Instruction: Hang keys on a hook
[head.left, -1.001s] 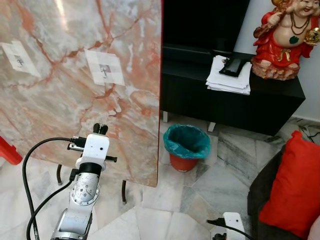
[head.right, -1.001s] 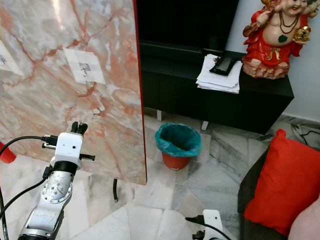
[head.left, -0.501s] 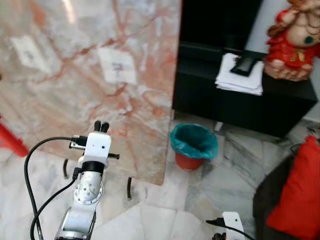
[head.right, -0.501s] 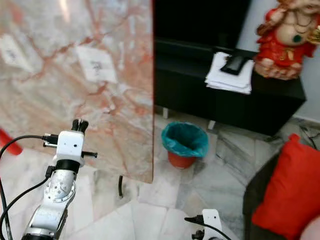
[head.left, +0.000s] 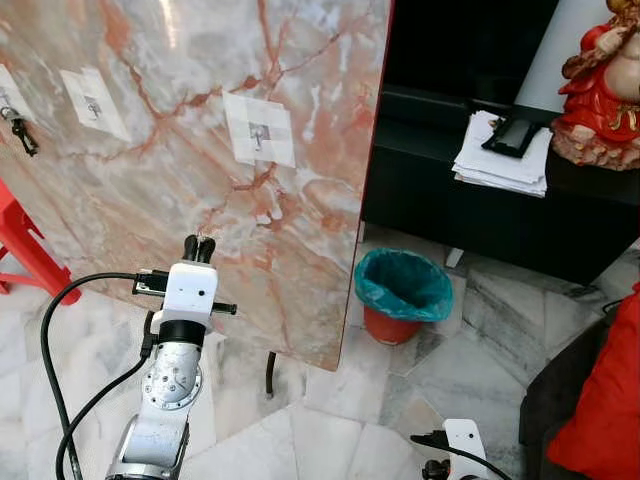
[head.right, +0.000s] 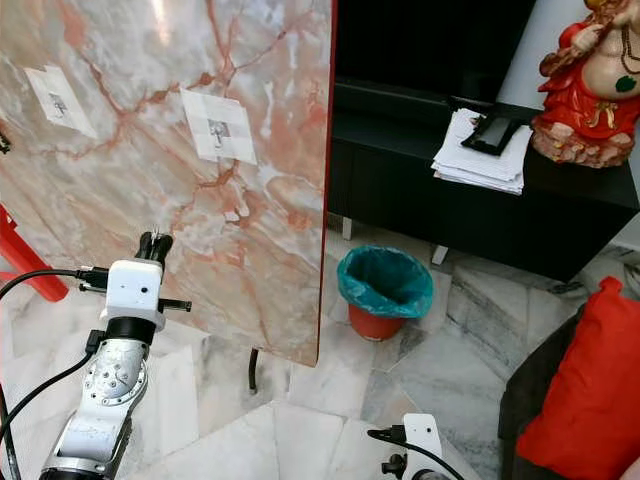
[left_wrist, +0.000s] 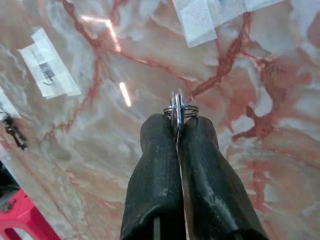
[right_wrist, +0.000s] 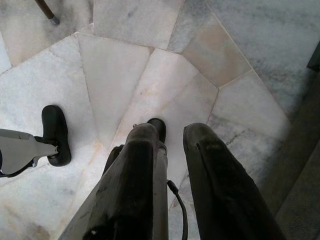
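Left end effector (left_wrist: 178, 131) pinches a key ring (left_wrist: 178, 109), fingers closed.

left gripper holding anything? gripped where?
Yes: the left gripper is shut on a key ring, pinched at its lower edge, the ring poking past the fingers. Right gripper open, empty.

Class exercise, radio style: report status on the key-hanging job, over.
Left pincer shut on key ring, raised before the marble board. Nearest hook above it, unreached. Right pincer open, idle over floor. Path to hook clear.
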